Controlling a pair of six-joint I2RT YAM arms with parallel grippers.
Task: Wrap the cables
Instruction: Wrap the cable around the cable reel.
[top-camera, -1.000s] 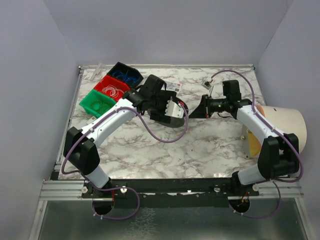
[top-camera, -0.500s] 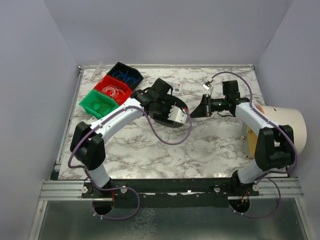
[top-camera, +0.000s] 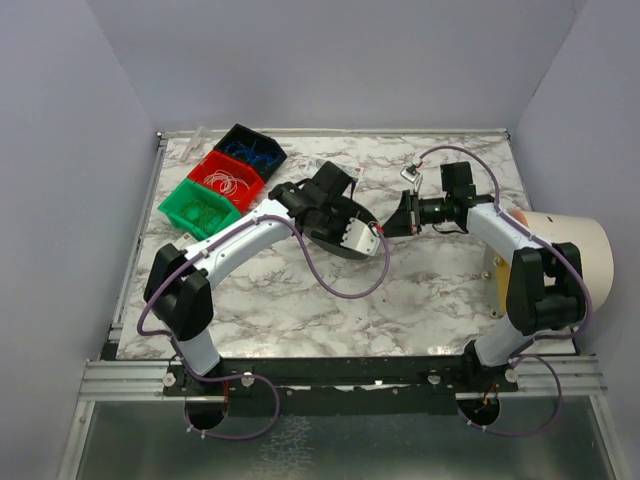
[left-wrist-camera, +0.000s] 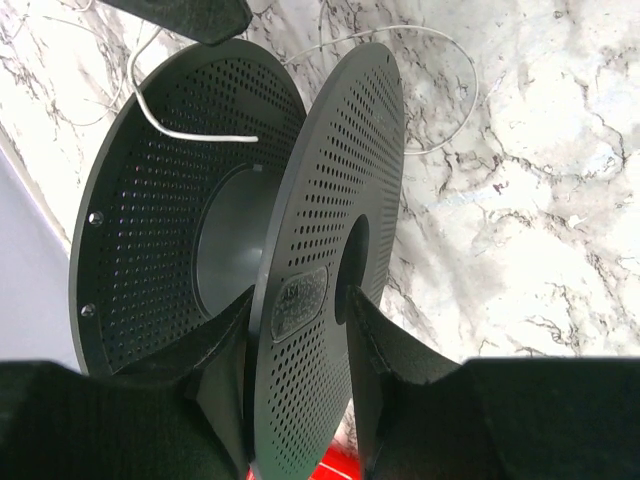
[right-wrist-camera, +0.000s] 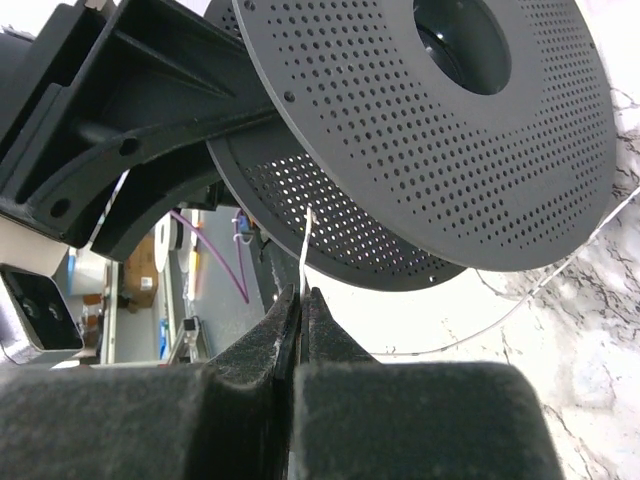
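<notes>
- Left wrist view: the left gripper (left-wrist-camera: 299, 295) stands narrow astride the near flange of the spool (left-wrist-camera: 330, 170), one finger on each face. I cannot tell whether it truly pinches.
- Right wrist view: the right gripper (right-wrist-camera: 302, 298) is clamped tight on the thin white cable (right-wrist-camera: 306, 245). The cable's short free end pokes toward 12 o'clock, between the two flanges.
- The rest of the cable trails loose over the table (top-camera: 420, 290), at about 1 o'clock of the spool in the left wrist view. The hub (left-wrist-camera: 235, 240) looks bare, so I judge that winding has hardly begun.
- From above, the spool sits near the table's middle, with the right gripper just at its 3 o'clock.
- Risks as I see them:
  - So little cable stands above the right jaws that the end could pull free once the spool turns.
  - The thin perforated flange could pivot or slip in a two-finger hold.
  - The slack loop might ride over a rim instead of onto the hub.
  - The two wrists work close enough to knock each other.
- Writing: a small moulded plate (left-wrist-camera: 300, 308) beside the centre hole and a card (top-camera: 350, 172) at 12 o'clock of the spool both carry marks, none of which I can read.
</notes>
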